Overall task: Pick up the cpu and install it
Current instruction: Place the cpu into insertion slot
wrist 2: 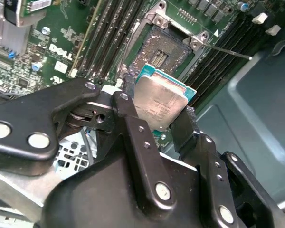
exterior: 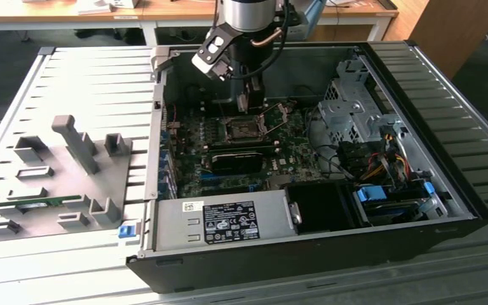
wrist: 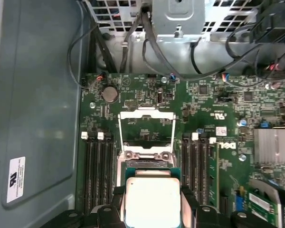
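Right, your black gripper (wrist 2: pixel 156 113) clamps the flat square silver-topped cpu (wrist 2: pixel 159 100), at twelve o'clock of the dark open socket (exterior: pixel 242 130) in the exterior view: picked, not seated.

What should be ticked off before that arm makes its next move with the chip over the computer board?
1. Chip clamped in the gripper: ok.
2. Frame over the socket swung open: ok.
3. Socket free of any other chip: ok.
4. Cables away from the socket: ok.
5. Chip lined up square over the socket: cannot tell.
6. Chip's corner mark matched to the socket's: cannot tell.
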